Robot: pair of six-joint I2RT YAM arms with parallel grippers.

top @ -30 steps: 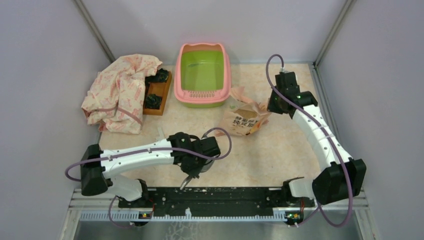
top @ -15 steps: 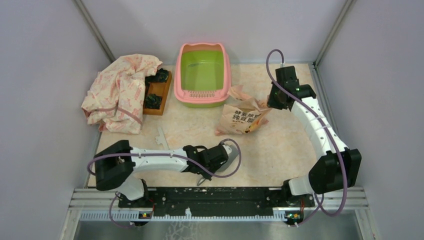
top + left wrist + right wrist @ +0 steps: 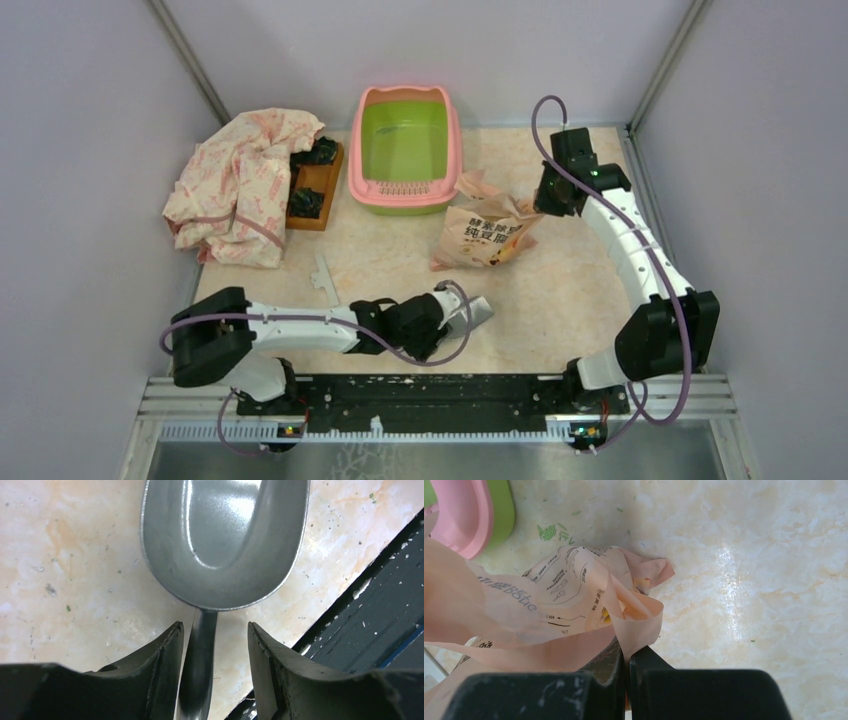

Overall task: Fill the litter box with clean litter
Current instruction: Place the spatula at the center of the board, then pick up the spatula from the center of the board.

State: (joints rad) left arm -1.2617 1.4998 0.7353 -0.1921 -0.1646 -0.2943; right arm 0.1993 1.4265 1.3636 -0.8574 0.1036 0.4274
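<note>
Top external view: box [image 3: 455, 150] at the far middle of the counter [image 3: 560, 290], pink rim, green inside facing up.
Bag: [image 3: 487, 235] peach-pink and crumpled, lying on the counter just beside the box's near right corner.
Right hand: [image 3: 548, 205] at the bag's far right edge, jaws pressed together on a fold of it.
Right wrist view: thin bag [image 3: 549, 600] film pinched between the two fingers of the right hand [image 3: 626, 655]; a corner of the box [image 3: 464, 520] at upper left.
Left hand: [image 3: 440, 315] low over the near part of the counter, jaws partly apart.
Left wrist view: left hand [image 3: 215, 630] straddles the scoop's handle; a gap shows on one side of the handle, so nothing is gripped.
Scoop: [image 3: 225, 535] silver, flat on the counter, bowl empty and pointing away from the hand, beside a dark rail [image 3: 380, 630].
Far left: patterned cloth [image 3: 240, 185] heaped partly over a wooden tray [image 3: 318, 182], which sits just left of the box.
</note>
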